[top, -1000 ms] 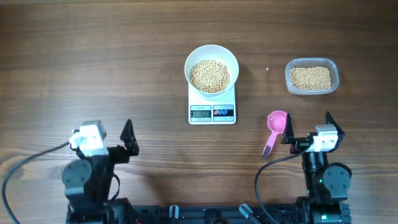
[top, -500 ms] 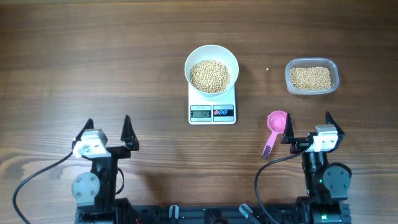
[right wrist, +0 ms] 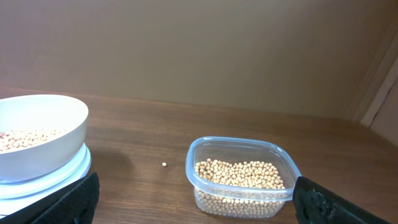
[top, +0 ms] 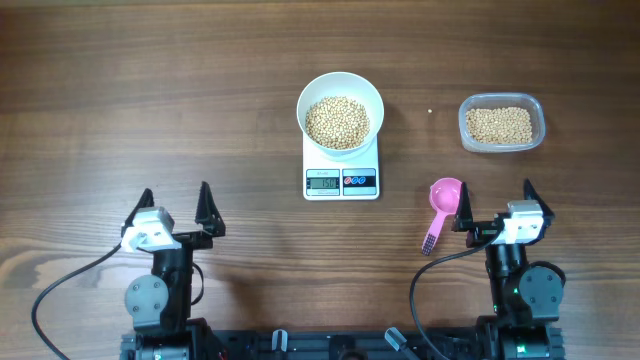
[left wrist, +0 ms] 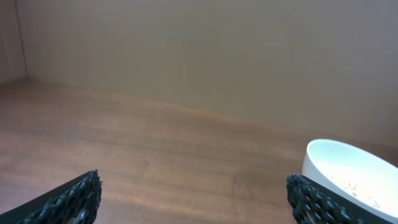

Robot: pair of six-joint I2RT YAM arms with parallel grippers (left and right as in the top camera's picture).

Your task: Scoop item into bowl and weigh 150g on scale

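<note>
Overhead view, with 12 o'clock at the counter's [top: 150, 80] far edge. The bowl [top: 304, 100] sits on the scale [top: 341, 181] just past centre toward 12 o'clock, with a mound of beans [top: 338, 122] in it. More beans lie in a clear tub [top: 464, 118] at 2 o'clock, and one stray bean [top: 430, 111] rests on the wood between bowl and tub. A pink scoop [top: 444, 200] lies empty at 4 o'clock, bowl up, just beside the inner finger of the right gripper [top: 496, 190]. The display is lit, but its digits are too small to read with certainty, so whether the target weight is met cannot be told. Hazards, as judged from this layout: a forward or sideways move of the right arm could nudge the scoop out of a graspable position. A brush against the bowl, which overhangs the scale's platform, could shift it or disturb the reading. A further full scoop could overshoot the weight. Pose: both arms are folded back at the near edge, the left at 7 o'clock and the right at 5 o'clock, wrists level and pointing toward 12 o'clock. The left gripper [top: 174, 195] and the right gripper both stand spread wide and hold nothing.
</note>
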